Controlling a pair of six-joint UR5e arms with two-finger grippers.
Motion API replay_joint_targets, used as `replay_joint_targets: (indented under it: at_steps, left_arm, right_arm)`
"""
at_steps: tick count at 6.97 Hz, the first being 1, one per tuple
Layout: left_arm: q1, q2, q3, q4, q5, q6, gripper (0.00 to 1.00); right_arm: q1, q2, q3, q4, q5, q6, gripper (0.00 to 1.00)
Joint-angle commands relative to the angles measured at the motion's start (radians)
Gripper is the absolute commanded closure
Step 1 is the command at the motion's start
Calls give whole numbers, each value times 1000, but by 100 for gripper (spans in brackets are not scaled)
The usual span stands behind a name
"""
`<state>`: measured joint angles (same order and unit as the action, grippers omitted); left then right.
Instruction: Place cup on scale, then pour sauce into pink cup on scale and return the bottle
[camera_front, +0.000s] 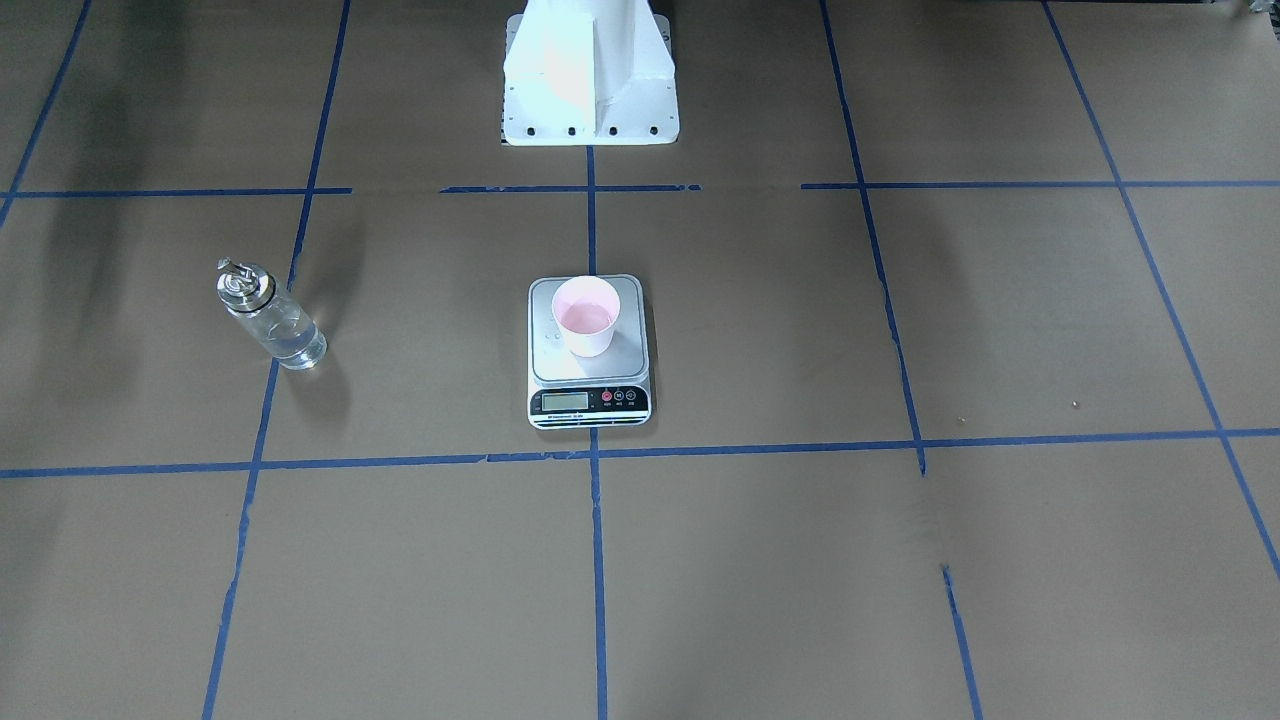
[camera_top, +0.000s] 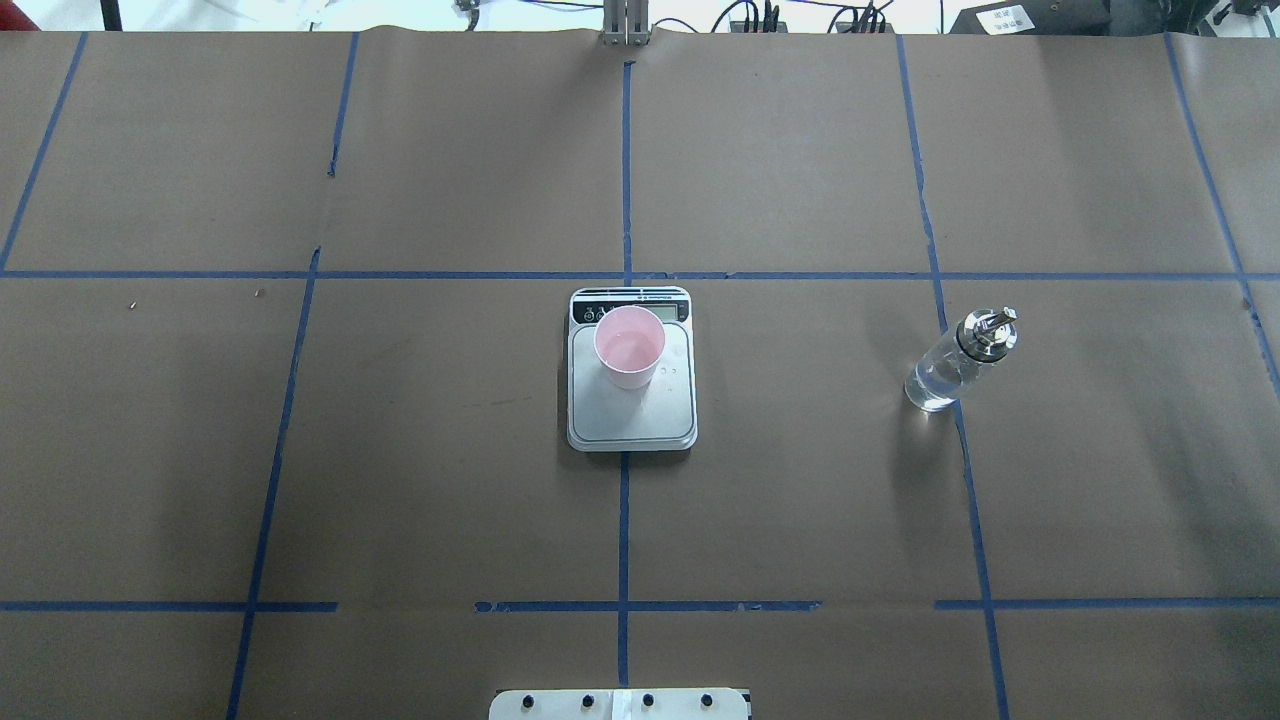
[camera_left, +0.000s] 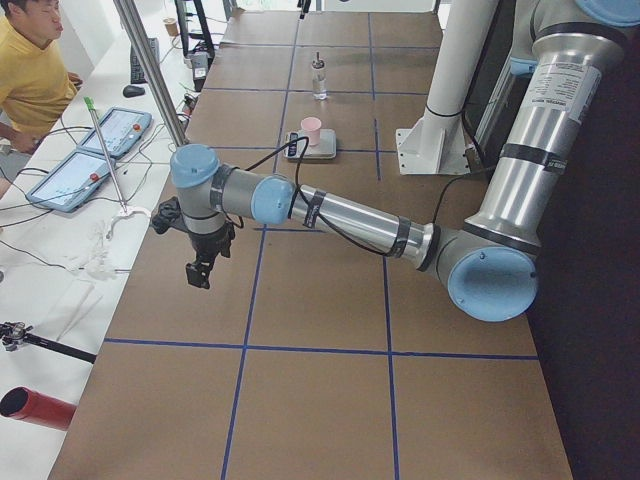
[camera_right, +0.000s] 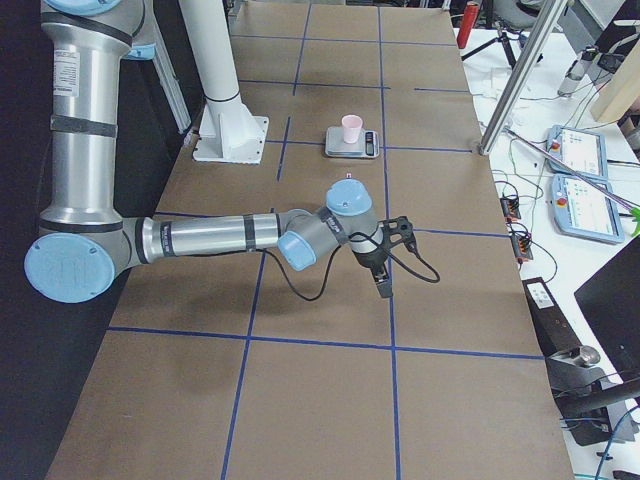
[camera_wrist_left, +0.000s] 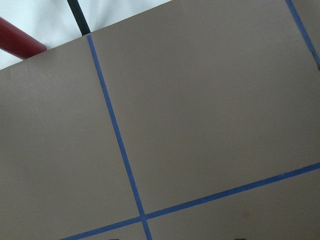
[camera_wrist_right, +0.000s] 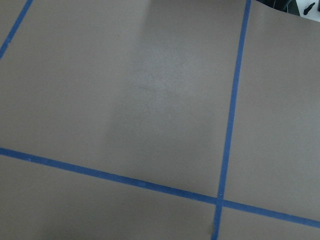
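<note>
Pink cup (camera_top: 629, 347) sits on scale (camera_top: 632, 420); bottle (camera_top: 945, 372) upright at 3 o'clock overhead; left jaws' spread: wide; right jaws' spread: cannot tell.

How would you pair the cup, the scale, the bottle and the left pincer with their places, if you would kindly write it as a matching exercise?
Things:
1. cup
2. scale
3. bottle
4. left pincer

Places:
A. upright on the table, off to the robot's right of the scale
B. on the steel platform
C. straddling the blue tape line at mid-table
D. hanging over bare table, far from the rest

Pairs: 1-B, 2-C, 3-A, 4-D.
</note>
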<state>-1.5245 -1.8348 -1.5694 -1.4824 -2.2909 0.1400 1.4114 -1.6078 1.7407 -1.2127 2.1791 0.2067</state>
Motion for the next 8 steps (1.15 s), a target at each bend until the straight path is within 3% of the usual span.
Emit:
replay_joint_targets:
  at_steps: [1,5,8]
  left_arm:
    - [-9,148,-35,-40,-21,32,0]
    - [-43,172,-6,-38,-44,136,0]
    - [-42,189,-12,8,-42,133,0]
  right_arm:
    - [138,60,-1,-374,176,-182,0]
    - [123,103,-9,-565,206,-184,0]
    - [120,117,-7,-574,182,-181,0]
